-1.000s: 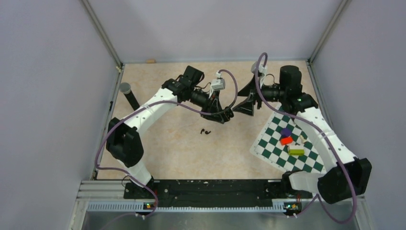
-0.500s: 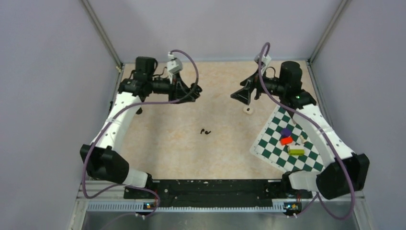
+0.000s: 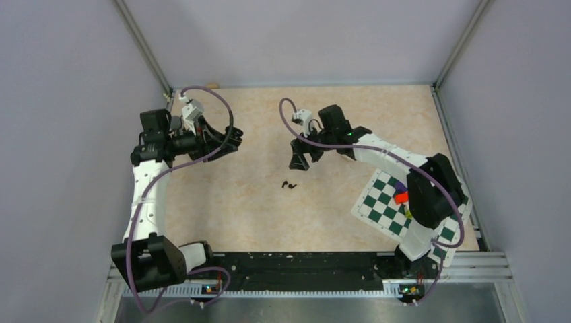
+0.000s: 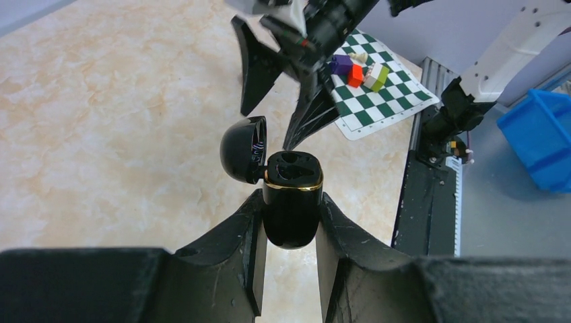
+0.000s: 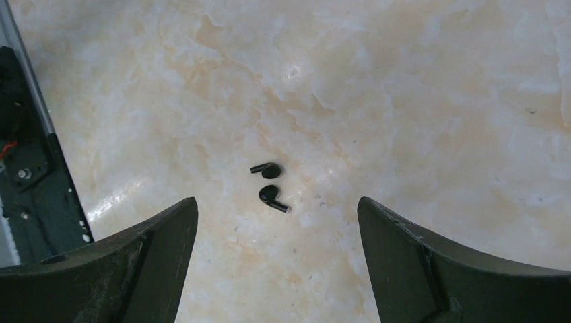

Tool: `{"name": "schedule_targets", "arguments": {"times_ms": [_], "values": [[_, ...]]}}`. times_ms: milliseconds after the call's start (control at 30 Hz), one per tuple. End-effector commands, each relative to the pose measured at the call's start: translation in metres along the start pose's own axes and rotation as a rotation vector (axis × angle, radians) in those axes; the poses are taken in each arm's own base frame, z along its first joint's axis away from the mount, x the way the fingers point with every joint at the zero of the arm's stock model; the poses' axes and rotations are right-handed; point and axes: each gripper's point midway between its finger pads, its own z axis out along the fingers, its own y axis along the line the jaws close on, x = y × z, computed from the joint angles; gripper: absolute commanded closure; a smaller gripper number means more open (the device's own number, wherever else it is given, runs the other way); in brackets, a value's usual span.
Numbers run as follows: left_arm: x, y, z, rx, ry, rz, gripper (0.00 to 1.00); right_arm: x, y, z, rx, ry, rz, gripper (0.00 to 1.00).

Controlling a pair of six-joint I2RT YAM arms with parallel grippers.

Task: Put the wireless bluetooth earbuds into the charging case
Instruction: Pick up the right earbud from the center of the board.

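Note:
The charging case is glossy black with a gold rim. It stands upright between the fingers of my left gripper, which is shut on it. Its lid is swung open to the left and both sockets show. In the top view that gripper hovers over the table's left rear. The two black earbuds lie side by side mid-table, one just beyond the other. My right gripper hangs open above them, a finger on each side, and stands just behind them in the top view.
A green-and-white checkerboard mat with coloured blocks, one red, lies at the right, partly under the right arm. Purple walls close in three sides. A black rail runs along the near edge. A blue bin sits off the table.
My left arm swung from the table's middle to the left rear, carrying the case. My right arm swung from the right rear to the middle, over the earbuds. The earbuds have not moved.

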Motion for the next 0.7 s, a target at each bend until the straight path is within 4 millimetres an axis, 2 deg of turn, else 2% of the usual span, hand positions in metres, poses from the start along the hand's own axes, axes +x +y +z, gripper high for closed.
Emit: {"name": "schedule_targets", "arguments": {"times_ms": [0, 133, 233, 300, 500, 667], "values": [[-0.016, -0.016, -0.004, 0.096, -0.061, 0.057, 1.0, -0.003, -0.001, 0.031, -0.016, 0.034, -0.17, 0.19], [-0.011, -0.014, -0.003, 0.088, -0.054, 0.061, 1.0, 0.019, 0.003, 0.058, -0.101, 0.113, -0.08, 0.31], [-0.009, -0.015, -0.003, 0.091, -0.053, 0.063, 1.0, 0.038, 0.01, 0.07, -0.154, 0.18, -0.032, 0.33], [-0.009, -0.015, -0.003, 0.097, -0.055, 0.061, 1.0, 0.046, 0.014, 0.074, -0.153, 0.194, -0.065, 0.33], [-0.009, -0.018, -0.003, 0.108, -0.059, 0.055, 1.0, 0.057, 0.014, 0.087, -0.097, 0.193, -0.162, 0.34], [-0.008, -0.018, -0.003, 0.113, -0.061, 0.053, 1.0, 0.063, 0.003, 0.097, -0.028, 0.19, -0.196, 0.42]]}}
